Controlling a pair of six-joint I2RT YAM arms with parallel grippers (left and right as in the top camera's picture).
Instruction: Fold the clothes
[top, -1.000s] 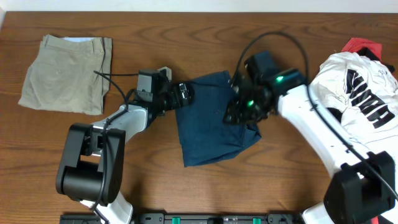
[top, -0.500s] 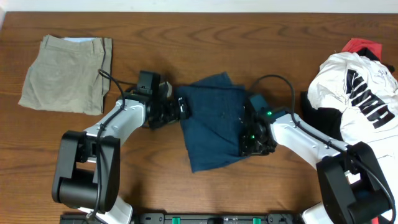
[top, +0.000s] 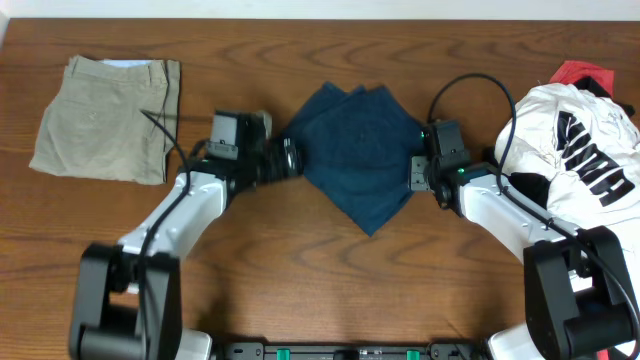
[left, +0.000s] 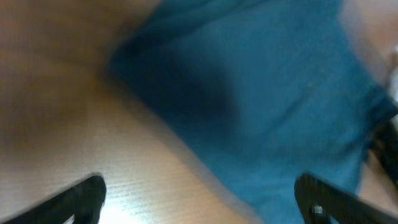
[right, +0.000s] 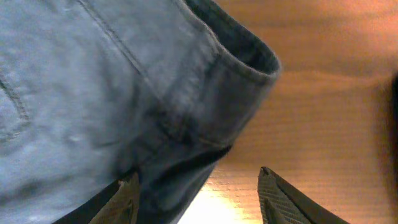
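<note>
Navy trousers (top: 358, 150) lie folded mid-frame on the desk (top: 320, 285). The left gripper (top: 293, 160) is spread wide at their left edge, and the right gripper (top: 413, 175) is parted beside the right hem, holding nothing. The corners probably want squaring evenly from both sides.

The white shirt (top: 560, 125), heaped at three o'clock on the table (top: 300, 270), carries large black block letters (top: 598, 160). They appear to read "PUMA", though folds distort them. Both wrist views give nothing legible.
</note>
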